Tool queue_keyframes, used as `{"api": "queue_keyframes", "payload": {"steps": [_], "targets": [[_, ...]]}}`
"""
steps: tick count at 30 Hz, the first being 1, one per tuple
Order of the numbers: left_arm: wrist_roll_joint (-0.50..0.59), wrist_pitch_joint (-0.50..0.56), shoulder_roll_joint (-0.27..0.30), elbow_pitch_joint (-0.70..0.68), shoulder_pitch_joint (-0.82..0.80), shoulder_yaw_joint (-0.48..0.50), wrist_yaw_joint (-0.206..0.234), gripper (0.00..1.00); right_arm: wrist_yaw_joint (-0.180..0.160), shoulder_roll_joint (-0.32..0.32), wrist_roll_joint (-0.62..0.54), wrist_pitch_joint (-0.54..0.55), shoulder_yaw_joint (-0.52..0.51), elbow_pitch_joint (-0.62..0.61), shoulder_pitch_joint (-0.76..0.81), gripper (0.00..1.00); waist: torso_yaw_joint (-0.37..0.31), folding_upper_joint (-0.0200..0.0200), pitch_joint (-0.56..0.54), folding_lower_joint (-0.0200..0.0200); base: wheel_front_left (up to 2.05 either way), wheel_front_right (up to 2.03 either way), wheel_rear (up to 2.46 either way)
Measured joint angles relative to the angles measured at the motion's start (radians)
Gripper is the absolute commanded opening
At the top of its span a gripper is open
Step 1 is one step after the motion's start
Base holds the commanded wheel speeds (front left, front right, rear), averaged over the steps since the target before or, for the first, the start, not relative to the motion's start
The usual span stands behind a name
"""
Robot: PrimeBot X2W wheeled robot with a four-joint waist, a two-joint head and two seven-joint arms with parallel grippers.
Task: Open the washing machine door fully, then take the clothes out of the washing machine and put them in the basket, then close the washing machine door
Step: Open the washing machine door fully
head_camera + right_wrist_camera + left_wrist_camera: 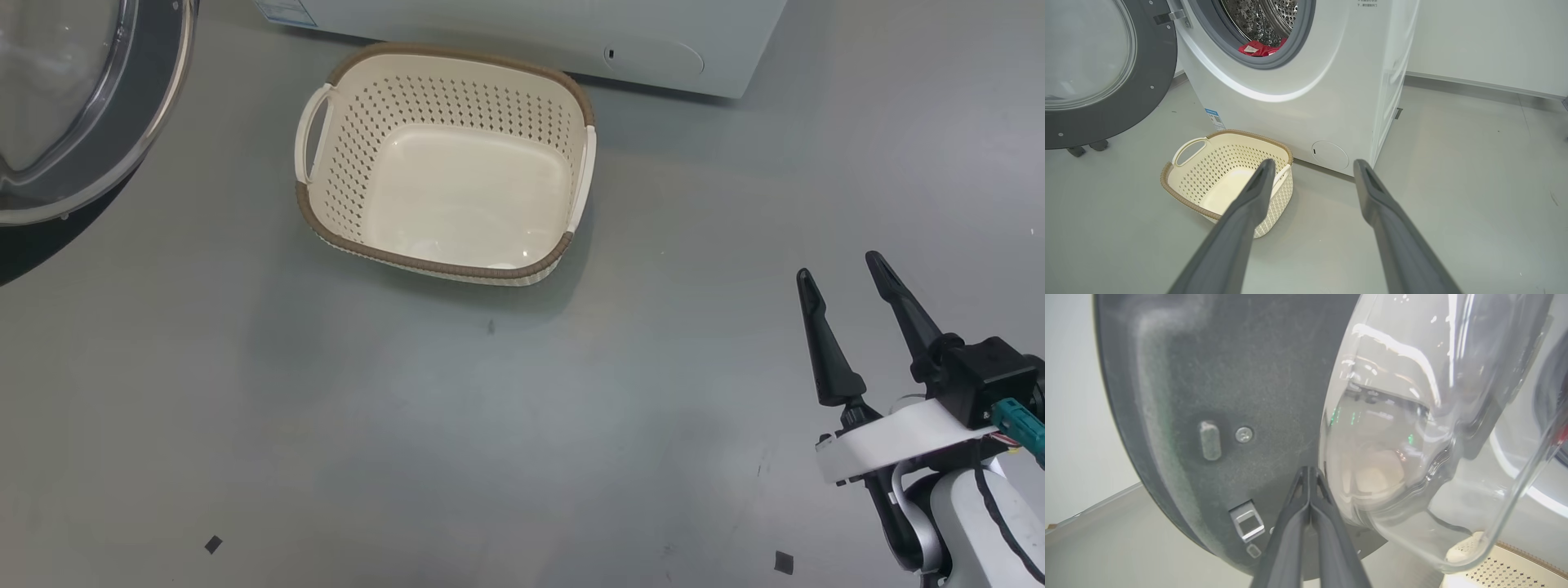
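Note:
The washing machine door [1106, 77] stands swung wide to the left of the white washing machine [1306, 106]. Its inner grey side and bulging glass bowl [1412, 428] loom close in the left wrist view. My left gripper [1309, 470] is shut, its tips against the door's inner face beside the glass, holding nothing. Red clothes [1260, 48] lie at the bottom of the steel drum. The cream basket [445, 163] sits empty on the floor before the machine. My right gripper [841, 271] hangs open at the lower right, well away from the basket.
Grey floor [490, 425] stretches wide in front of the basket. The door's lower edge [90, 139] overhangs the floor at the upper left of the head view. A wall and skirting [1474, 83] run to the right of the machine.

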Motion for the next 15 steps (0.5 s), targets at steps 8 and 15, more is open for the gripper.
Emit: {"api": "queue_keyframes", "payload": {"steps": [8,15], "targets": [[0.039,-0.01,-0.009,0.002,0.004,-0.048,-0.026,0.0,0.001,0.021,0.006,-0.026,0.001,0.037,-0.01,1.0,-0.006,0.0,-0.062,0.0,0.0,0.0,0.0],[0.085,-0.014,-0.039,-0.007,0.042,-0.104,-0.044,0.0,0.002,0.043,0.023,-0.049,0.001,0.071,-0.009,1.0,-0.018,0.0,-0.133,0.0,0.0,0.0,0.0]]}}
